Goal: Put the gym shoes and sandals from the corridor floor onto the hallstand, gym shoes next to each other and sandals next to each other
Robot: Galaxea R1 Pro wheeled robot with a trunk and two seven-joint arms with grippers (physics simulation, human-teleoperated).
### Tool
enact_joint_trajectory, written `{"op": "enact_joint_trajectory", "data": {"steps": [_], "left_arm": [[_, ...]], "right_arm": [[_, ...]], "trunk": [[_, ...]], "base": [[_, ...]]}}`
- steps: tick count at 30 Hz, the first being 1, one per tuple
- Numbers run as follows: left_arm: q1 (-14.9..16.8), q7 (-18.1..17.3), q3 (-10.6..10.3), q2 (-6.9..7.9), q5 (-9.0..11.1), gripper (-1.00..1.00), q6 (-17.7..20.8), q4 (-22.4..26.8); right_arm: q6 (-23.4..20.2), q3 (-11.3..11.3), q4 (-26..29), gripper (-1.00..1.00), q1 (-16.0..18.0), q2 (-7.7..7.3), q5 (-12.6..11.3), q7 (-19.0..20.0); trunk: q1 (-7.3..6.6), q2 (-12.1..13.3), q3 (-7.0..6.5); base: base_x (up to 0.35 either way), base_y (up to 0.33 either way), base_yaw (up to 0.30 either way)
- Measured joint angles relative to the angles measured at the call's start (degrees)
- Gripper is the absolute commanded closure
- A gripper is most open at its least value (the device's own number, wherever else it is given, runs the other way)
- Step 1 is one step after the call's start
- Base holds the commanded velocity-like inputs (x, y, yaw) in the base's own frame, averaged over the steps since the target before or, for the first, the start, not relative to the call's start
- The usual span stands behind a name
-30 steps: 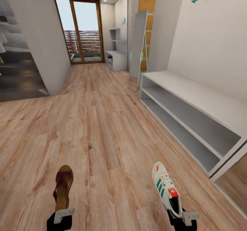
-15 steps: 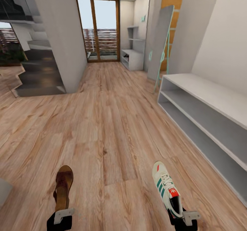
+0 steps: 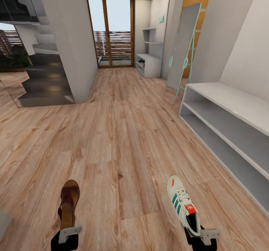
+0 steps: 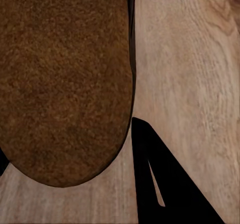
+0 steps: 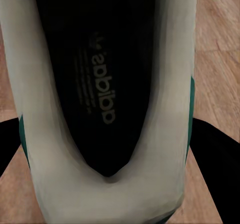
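One sandal [image 3: 69, 204] in the left gripper [image 3: 65, 236], one gym shoe [image 3: 182, 206] in the right gripper [image 3: 203, 238] (heels hidden) — both jaws pinching; hallstand [image 3: 239, 124] cut off.

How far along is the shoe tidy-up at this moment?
Nothing is placed yet: the near shoe rack's visible shelves hold no shoes. In hand: the left gripper holds one sandal, the right gripper one gym shoe, both above the corridor floor. Left: shelving these, plus the other two.

One sandal [image 3: 69, 203], one gym shoe [image 3: 182, 204]
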State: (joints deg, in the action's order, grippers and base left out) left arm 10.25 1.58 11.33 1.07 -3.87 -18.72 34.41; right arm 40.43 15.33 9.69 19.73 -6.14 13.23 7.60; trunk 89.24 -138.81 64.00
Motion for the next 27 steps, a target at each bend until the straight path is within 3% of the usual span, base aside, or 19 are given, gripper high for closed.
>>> {"op": "enact_joint_trajectory", "data": {"steps": [27], "left_arm": [[0.00,0.00,-0.02,0.00,-0.15,1.00,-0.02,-1.41]], "right_arm": [[0.01,-0.05,0.00,1.00,0.01,0.00,0.02,-0.04]], "trunk": [[0.00,0.00,0.00]], "base": [[0.333,0.025,0.022]]}}
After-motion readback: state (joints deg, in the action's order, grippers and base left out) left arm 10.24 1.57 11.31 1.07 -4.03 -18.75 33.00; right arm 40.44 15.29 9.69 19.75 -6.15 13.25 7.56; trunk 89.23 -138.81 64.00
